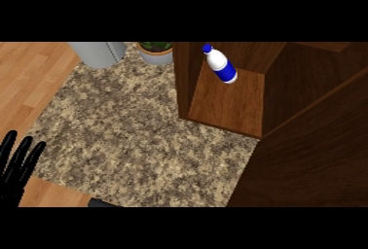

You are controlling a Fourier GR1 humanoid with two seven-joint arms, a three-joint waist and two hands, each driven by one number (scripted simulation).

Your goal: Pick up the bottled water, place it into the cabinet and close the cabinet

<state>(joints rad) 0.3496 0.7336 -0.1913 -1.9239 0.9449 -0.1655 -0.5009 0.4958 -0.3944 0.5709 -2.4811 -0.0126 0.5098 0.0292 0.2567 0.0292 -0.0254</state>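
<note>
**One of Each Kind**

One bottle [220, 64] shows, white with blue cap and label. There is one cabinet [223, 104], with one open door [316, 146]. One plant [155, 46] grows in one pot [156, 57], and one grey canister [99, 52] stands beside it. One desk [129, 131] carries all of these. One hand [16, 165], the left, shows at the lower left edge. One dark shape [101, 203] at the bottom edge is too cut off to name.

No writing can be read anywhere; the bottled water [221, 64] has only a plain blue band.
</note>
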